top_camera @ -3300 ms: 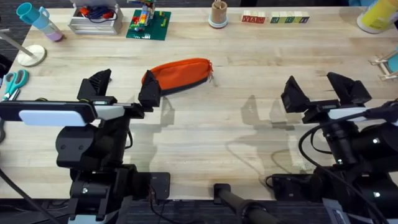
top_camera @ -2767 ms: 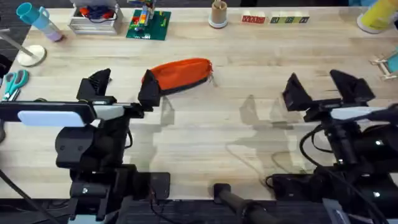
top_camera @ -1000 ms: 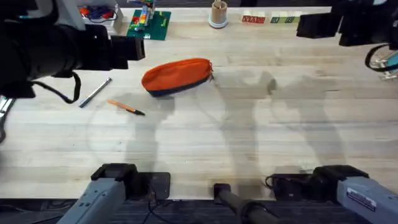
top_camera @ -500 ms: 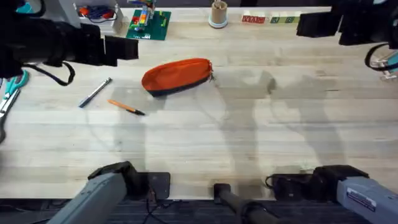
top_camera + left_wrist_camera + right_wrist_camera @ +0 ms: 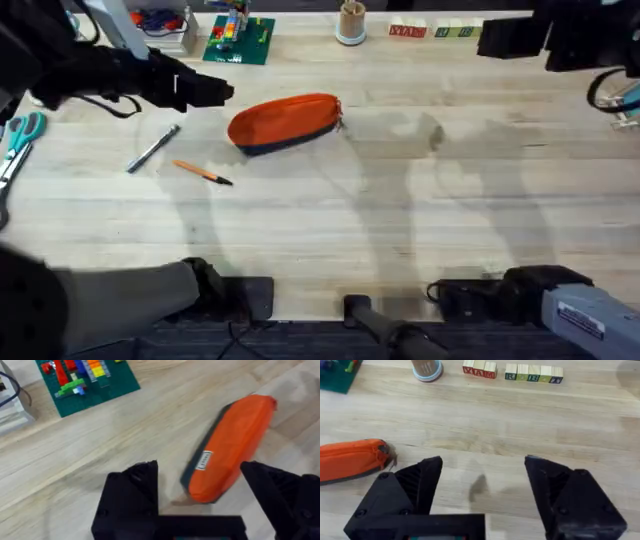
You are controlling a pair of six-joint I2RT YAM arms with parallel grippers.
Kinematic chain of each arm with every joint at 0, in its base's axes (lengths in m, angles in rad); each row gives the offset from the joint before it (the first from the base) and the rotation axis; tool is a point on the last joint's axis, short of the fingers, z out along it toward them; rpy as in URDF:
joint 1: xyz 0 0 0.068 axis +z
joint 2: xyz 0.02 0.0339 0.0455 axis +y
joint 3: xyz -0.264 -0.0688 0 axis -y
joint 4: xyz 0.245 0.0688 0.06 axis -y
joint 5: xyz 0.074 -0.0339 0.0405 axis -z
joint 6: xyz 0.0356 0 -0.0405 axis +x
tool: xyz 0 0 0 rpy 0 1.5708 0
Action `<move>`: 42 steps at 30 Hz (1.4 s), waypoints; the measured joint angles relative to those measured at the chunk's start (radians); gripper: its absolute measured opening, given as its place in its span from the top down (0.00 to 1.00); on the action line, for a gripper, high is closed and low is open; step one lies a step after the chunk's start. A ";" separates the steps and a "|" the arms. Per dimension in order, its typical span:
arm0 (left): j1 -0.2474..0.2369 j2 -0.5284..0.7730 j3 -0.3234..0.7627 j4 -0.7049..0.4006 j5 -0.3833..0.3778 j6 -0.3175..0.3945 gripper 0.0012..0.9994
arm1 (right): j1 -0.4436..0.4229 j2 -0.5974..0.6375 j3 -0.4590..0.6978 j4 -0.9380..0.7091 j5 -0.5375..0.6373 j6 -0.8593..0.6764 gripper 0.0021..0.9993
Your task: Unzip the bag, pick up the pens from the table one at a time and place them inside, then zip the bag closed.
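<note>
The orange bag [image 5: 285,122] lies on the table [image 5: 400,200] left of centre, looking zipped shut, its pull at the right end. In the left wrist view the bag [image 5: 235,445] has a small label on its side. An orange pen [image 5: 203,173] and a dark grey pen [image 5: 153,148] lie on the wood to the bag's left. My left gripper [image 5: 210,90] hovers just up-left of the bag, open and holding nothing [image 5: 199,467]. My right gripper [image 5: 505,40] hangs high at the far right, open and holding nothing [image 5: 482,467], well away from the bag [image 5: 350,460].
Teal-handled scissors [image 5: 20,135] lie at the left edge. Along the back stand a green brick baseplate [image 5: 238,40], a tray [image 5: 150,28], a wooden cup [image 5: 351,20] and a row of letter blocks [image 5: 430,32]. Bare wood spreads in front of the bag.
My right arm rose and my left arm moved back, uncovering the two pens. In the last half second my left gripper swung right toward the bag's left end. The right arm held still.
</note>
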State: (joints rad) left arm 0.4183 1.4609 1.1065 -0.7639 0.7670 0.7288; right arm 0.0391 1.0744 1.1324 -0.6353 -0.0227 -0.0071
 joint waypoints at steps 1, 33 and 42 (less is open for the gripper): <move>0.002 0.021 0.000 0.011 0.000 0.006 0.01 | 0.000 0.000 0.000 0.000 0.000 0.000 0.00; 0.136 0.210 0.002 -0.477 0.303 1.044 0.01 | 0.000 0.000 0.000 0.001 0.000 0.000 0.00; 0.124 0.268 0.003 -0.377 0.303 1.142 0.01 | 0.000 0.000 0.000 0.001 0.000 0.000 0.00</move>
State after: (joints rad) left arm 0.5426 1.7293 1.1095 -1.1409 1.0702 1.8711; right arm 0.0391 1.0744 1.1324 -0.6346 -0.0227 -0.0071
